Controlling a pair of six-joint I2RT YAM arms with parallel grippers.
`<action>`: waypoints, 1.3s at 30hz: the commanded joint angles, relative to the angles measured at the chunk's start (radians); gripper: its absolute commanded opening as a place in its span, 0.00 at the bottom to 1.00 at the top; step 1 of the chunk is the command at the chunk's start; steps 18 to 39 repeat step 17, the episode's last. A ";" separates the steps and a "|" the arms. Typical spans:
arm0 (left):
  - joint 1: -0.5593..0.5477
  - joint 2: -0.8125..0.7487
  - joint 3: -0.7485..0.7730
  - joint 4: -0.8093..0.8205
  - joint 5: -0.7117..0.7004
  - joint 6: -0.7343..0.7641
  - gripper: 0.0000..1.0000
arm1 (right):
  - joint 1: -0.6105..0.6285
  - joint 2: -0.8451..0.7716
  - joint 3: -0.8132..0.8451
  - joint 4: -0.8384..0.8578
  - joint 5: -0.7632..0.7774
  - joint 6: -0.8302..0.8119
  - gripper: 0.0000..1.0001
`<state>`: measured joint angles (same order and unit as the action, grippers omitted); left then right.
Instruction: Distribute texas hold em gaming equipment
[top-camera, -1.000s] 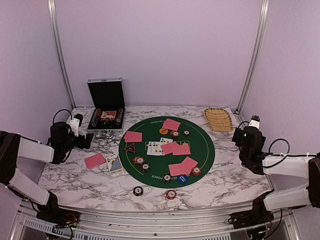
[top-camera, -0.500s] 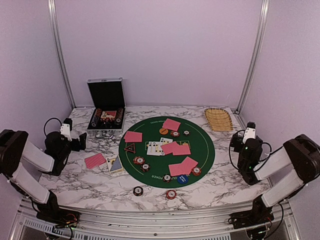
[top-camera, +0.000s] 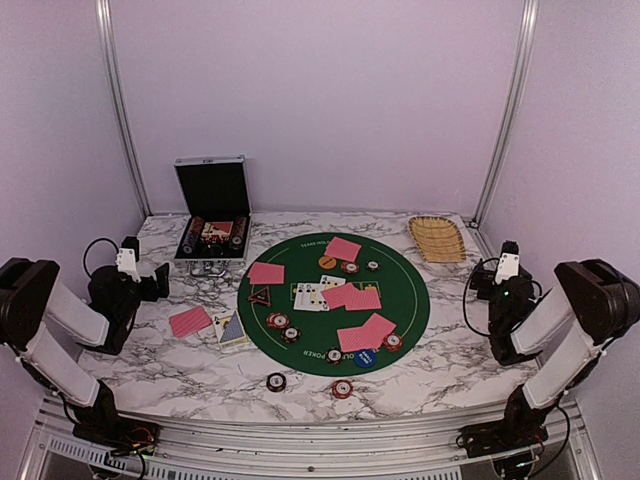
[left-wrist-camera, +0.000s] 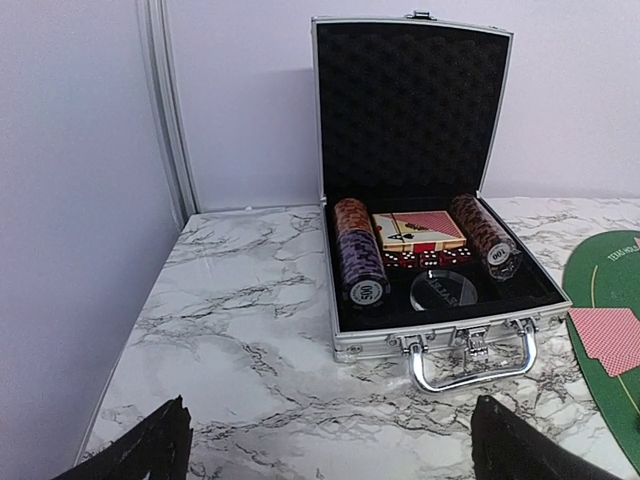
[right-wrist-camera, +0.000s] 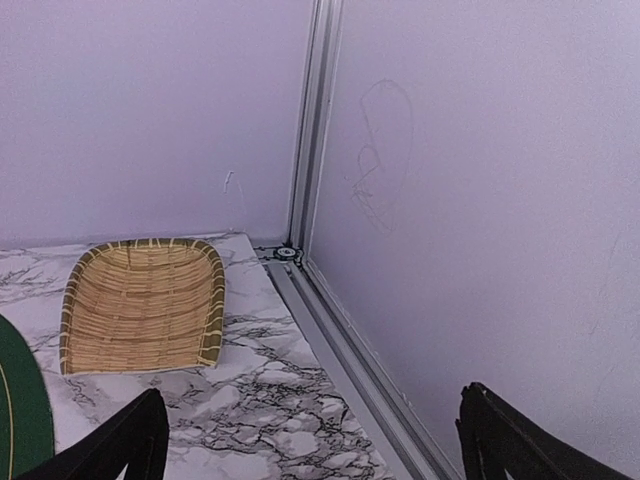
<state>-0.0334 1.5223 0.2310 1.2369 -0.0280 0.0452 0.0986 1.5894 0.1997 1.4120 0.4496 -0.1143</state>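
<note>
My left pincer (left-wrist-camera: 332, 447), right pincer (right-wrist-camera: 315, 430) both spread, empty, at tabletop (top-camera: 170, 365) edges. Dealt cards (top-camera: 266, 273), chips (top-camera: 278, 321) lie on green mat (top-camera: 405, 295); I should lift clear, never brush them.

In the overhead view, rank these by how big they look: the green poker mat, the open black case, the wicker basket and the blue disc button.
1. green poker mat
2. open black case, lid raised
3. wicker basket
4. blue disc button
The case and basket sit farther from the camera, so their real sizes are less certain.

Glossy marble-look table (top-camera: 180, 372), woven wicker basket (right-wrist-camera: 214, 300)
</note>
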 joint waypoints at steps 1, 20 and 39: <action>0.005 0.006 0.013 0.028 -0.053 -0.023 0.99 | -0.034 0.016 0.025 -0.018 -0.081 0.071 0.99; 0.005 0.007 0.022 0.010 -0.082 -0.036 0.99 | -0.010 0.021 0.021 0.008 -0.063 0.042 0.99; 0.005 0.007 0.022 0.010 -0.082 -0.036 0.99 | -0.010 0.021 0.021 0.008 -0.063 0.042 0.99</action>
